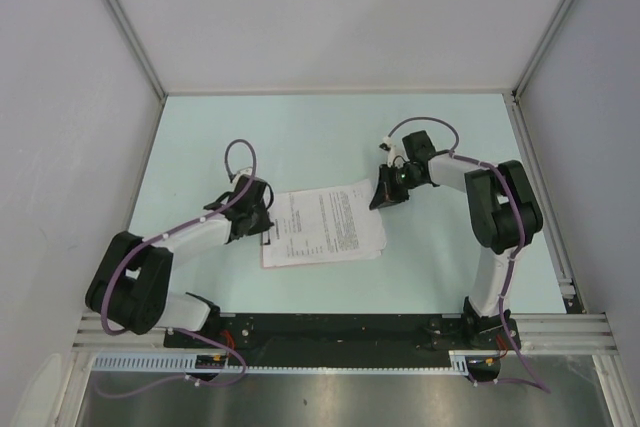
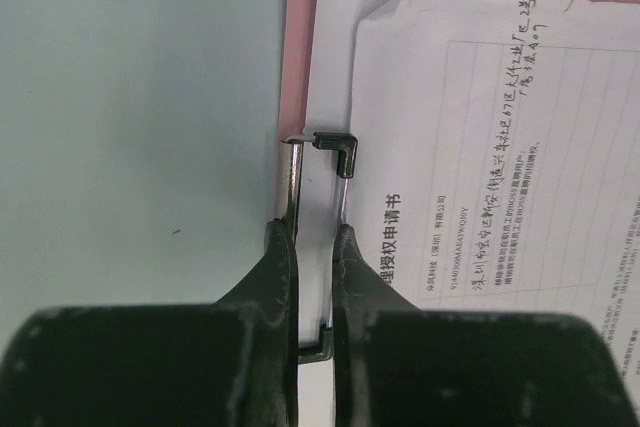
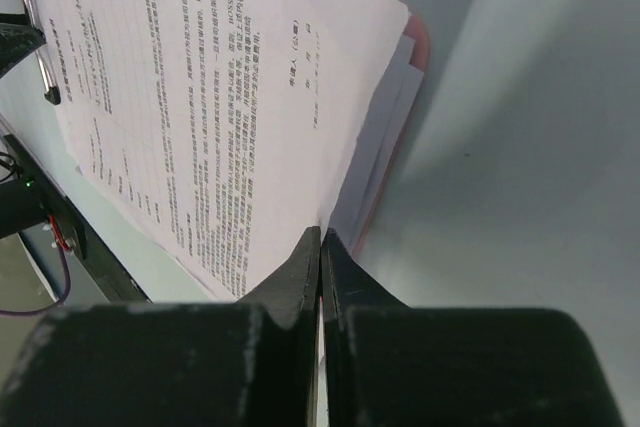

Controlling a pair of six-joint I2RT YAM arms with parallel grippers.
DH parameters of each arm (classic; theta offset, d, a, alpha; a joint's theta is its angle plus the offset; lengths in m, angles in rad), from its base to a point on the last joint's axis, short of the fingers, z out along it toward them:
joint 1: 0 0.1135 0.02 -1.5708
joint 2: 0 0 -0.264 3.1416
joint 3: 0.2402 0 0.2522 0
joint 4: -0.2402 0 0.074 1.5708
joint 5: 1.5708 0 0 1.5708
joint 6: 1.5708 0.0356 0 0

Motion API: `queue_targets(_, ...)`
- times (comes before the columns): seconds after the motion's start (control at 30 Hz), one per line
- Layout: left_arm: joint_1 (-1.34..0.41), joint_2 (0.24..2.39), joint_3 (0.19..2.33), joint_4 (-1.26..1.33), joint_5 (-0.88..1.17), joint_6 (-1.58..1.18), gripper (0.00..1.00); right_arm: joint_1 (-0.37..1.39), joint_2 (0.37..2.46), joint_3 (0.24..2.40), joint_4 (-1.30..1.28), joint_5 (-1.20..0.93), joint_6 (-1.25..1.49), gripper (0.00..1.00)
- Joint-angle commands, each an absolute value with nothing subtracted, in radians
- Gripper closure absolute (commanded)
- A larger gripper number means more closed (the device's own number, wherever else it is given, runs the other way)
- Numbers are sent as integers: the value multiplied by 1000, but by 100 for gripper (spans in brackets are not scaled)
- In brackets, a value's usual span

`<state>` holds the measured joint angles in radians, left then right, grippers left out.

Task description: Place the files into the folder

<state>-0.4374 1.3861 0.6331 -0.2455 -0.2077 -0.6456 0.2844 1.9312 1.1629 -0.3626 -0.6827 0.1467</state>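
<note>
The files (image 1: 325,227) are white printed sheets stacked mid-table on the pink folder (image 2: 296,67), whose rim peeks out along the stack's left edge. The folder's metal clip (image 2: 333,144) sits at that edge, and my left gripper (image 2: 312,232) is shut on its two wire handles. In the top view the left gripper (image 1: 262,221) is at the stack's left side. My right gripper (image 3: 321,237) is shut on the edge of the top sheets (image 3: 220,97), which are raised off the folder's pink rim (image 3: 422,39). From above, the right gripper (image 1: 383,195) is at the stack's upper right corner.
Pale green table (image 1: 300,132) enclosed by grey walls on the left, back and right. A black base plate and aluminium rail (image 1: 340,332) run along the near edge between the arm bases. Purple cables loop over both arms.
</note>
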Motion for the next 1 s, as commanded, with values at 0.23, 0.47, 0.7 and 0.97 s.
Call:
queue_targets(0.23,-393,1310,523,-138,-58,-687,100,319,1876,1150,-376,-604,227,100)
queue_targets(0.47,-388,1287,505,-121,-57,-698,100,319,1856,1144,-379,-577,245,100)
queue_targets(0.7,-393,1206,621,-334,-175,-652,66,316,1853,1144,-319,-640,245,100)
queue_targets(0.97,-284,1218,663,-473,-183,-652,34,321,1845,1144,-276,-676,233,100)
